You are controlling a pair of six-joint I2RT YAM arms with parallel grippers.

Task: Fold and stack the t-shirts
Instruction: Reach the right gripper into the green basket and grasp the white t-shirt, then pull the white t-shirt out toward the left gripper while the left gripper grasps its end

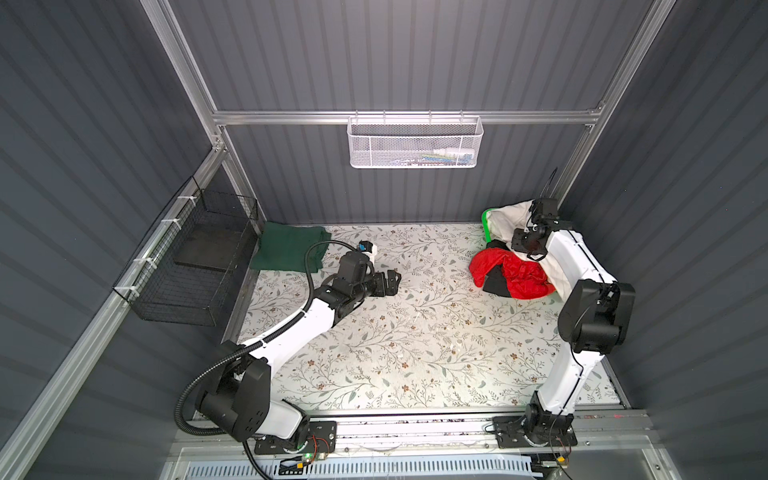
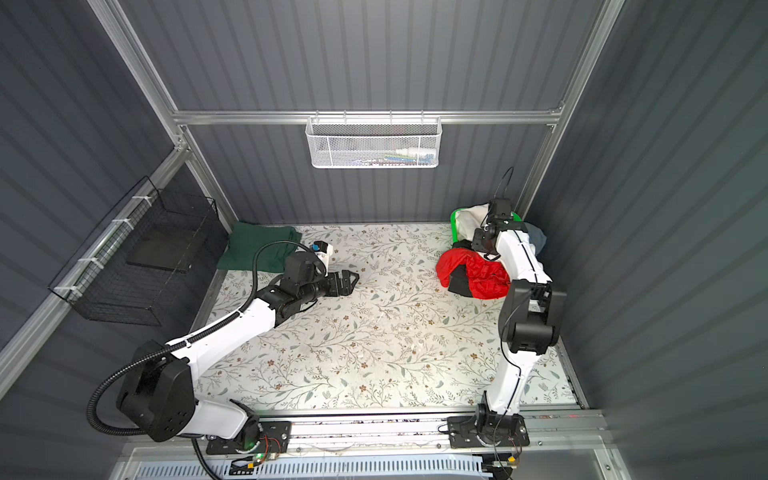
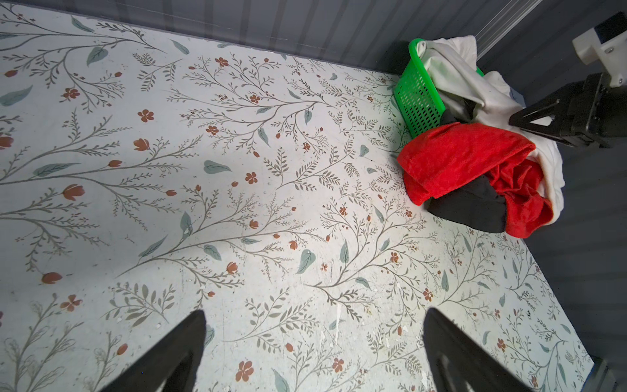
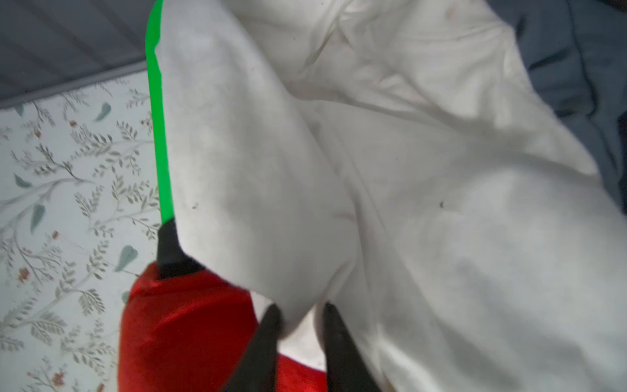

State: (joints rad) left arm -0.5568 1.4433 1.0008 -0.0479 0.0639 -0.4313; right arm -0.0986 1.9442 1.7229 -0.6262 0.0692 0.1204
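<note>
green basket (image 3: 419,98) half hidden under off-white shirt (image 4: 407,203), grey-blue shirt (image 4: 576,51) cut off

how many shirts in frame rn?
5. Dark green shirt lies at back left; off-white shirt spills from the green basket at back right; red shirt and black shirt are heaped before it; grey-blue shirt is by the right wall. More may be buried.
</note>
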